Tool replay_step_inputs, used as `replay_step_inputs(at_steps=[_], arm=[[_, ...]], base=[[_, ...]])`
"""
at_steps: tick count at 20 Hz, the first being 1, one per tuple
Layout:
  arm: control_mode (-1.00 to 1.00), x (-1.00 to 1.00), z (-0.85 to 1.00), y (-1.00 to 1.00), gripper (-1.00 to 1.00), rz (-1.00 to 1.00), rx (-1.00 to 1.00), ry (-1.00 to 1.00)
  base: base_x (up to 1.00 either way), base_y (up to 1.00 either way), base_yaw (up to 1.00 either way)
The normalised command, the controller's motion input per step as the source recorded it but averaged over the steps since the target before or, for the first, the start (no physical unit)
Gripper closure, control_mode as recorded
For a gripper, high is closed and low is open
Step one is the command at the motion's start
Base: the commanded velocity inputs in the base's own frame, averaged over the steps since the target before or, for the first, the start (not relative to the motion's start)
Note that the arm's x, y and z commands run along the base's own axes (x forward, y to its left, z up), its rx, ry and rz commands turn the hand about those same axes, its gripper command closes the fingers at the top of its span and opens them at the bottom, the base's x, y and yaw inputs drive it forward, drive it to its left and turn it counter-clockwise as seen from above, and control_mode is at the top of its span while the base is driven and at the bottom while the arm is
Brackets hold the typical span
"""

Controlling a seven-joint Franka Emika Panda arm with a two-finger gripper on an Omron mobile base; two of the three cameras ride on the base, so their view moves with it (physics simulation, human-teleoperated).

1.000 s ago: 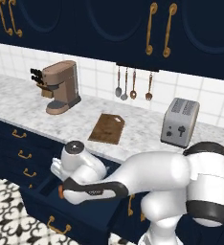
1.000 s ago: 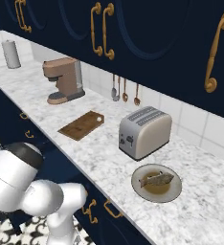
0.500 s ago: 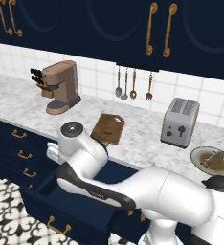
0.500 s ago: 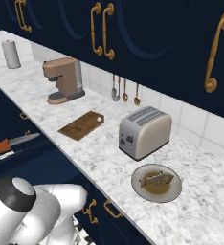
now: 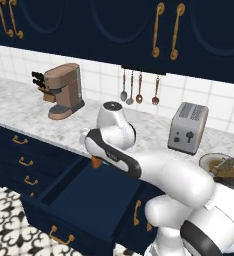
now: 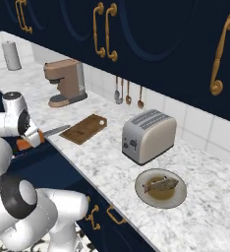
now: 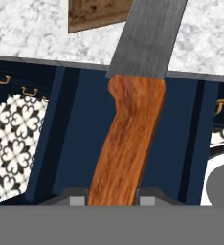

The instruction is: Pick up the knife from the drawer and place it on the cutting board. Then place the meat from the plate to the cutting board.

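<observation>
My gripper (image 6: 30, 139) is shut on the knife's orange handle (image 7: 127, 143) and holds it above the open navy drawer (image 5: 84, 200), right at the counter's front edge. The grey blade (image 6: 56, 131) points toward the dark-brown cutting board (image 6: 85, 129), its tip just short of the board's near corner (image 7: 97, 14). In the left base view the arm covers the board, and a bit of orange handle (image 5: 95, 162) shows under the hand. The meat (image 6: 160, 185) lies on the round plate (image 6: 178, 199) to the right of the toaster.
A silver toaster (image 6: 149, 135) stands between the board and the plate. A brown coffee machine (image 5: 64, 90) sits at the back left with a knife block (image 5: 39, 80) behind it. Copper-handled utensils (image 5: 139, 90) hang on the tiled wall. Narrow navy drawers (image 5: 19, 160) lie to the left.
The arm has risen out of the drawer with the knife and swung toward the counter; the blade now reaches over the counter edge near the board.
</observation>
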Motion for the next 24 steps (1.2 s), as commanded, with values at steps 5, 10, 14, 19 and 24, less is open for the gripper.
replay_step_inputs(at_steps=[5, 10, 14, 19, 24], arm=[[-1.0, 1.0, -0.14, -0.47, 1.0, 0.16, -0.15, 0.01], [-1.0, 0.99, -0.01, -0.32, 1.0, 0.12, -0.16, 0.0], [-1.0, 1.0, -0.02, -0.25, 1.0, 0.02, -0.08, 0.05], [-1.0, 0.9, -0.51, -0.02, 1.0, 0.0, -0.07, 0.05], [-1.0, 0.67, -0.56, 0.0, 1.0, 0.0, -0.1, 0.0]], base=[[0.0, 0.0, 0.0], [0.0, 0.0, 0.0], [0.0, 0.0, 0.0], [0.0, 0.0, 0.0], [0.0, 0.0, 0.0]])
